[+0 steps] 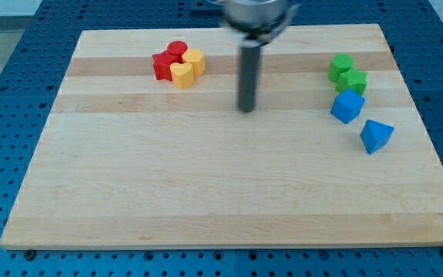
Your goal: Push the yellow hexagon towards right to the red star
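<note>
The yellow hexagon (pixel 195 60) sits at the upper left of the wooden board (pixel 206 185), in a tight cluster. The red star (pixel 162 65) is at the cluster's left side, with a red cylinder (pixel 177 50) above it and a yellow heart-shaped block (pixel 181 75) between the star and the hexagon. The hexagon touches the red cylinder and the yellow heart. My tip (pixel 246 109) moves low over the board to the right of the cluster and a little lower, well apart from the hexagon.
At the view's right stand two green blocks (pixel 341 67) (pixel 353 81), touching, a blue cube (pixel 348 106) below them and a blue wedge-like block (pixel 376 135) lower still. A blue perforated table surrounds the board.
</note>
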You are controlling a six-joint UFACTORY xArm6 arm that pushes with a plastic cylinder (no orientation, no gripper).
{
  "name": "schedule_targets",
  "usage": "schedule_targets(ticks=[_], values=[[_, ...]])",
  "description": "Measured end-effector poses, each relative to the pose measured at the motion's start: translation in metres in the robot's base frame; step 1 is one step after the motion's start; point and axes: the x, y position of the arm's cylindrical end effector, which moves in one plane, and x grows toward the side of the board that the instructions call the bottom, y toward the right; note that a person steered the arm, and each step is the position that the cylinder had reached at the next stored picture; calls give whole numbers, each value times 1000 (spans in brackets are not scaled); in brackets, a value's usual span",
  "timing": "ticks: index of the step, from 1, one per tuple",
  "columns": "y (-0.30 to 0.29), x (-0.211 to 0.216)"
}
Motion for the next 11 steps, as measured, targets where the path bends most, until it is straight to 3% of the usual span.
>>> schedule_targets(ticks=[1,2,3,4,5,9,11], values=[[-89,-2],[-137,-29],[-139,-69],[-135,-102],[-106,-107],[107,-137],[20,-107]])
